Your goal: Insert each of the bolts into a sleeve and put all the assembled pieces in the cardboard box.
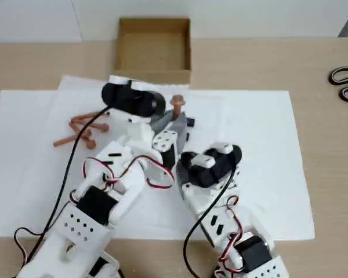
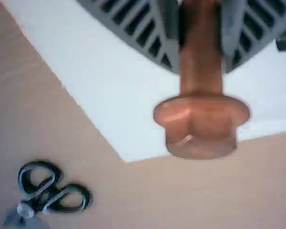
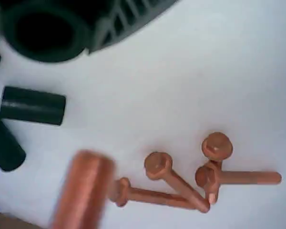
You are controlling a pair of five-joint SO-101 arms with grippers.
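Now, bolt (image 2: 200,102) in the left gripper (image 2: 200,45), sleeve (image 3: 40,32) in the right gripper (image 3: 59,21).

Smooth, faintly glossy copper-coloured finish on the bolt (image 2: 200,124) and the loose bolts (image 3: 181,183). Matt dark plastic for the sleeve (image 3: 43,31); matt grey ribbed plastic for the left gripper's fingers (image 2: 128,24). Plain matt cardboard box (image 1: 153,52), smooth white paper sheet (image 1: 267,174), pale wood-look table (image 1: 313,63).

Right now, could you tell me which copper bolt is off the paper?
The bolt clamped in the left gripper; the other bolts lie on the paper.
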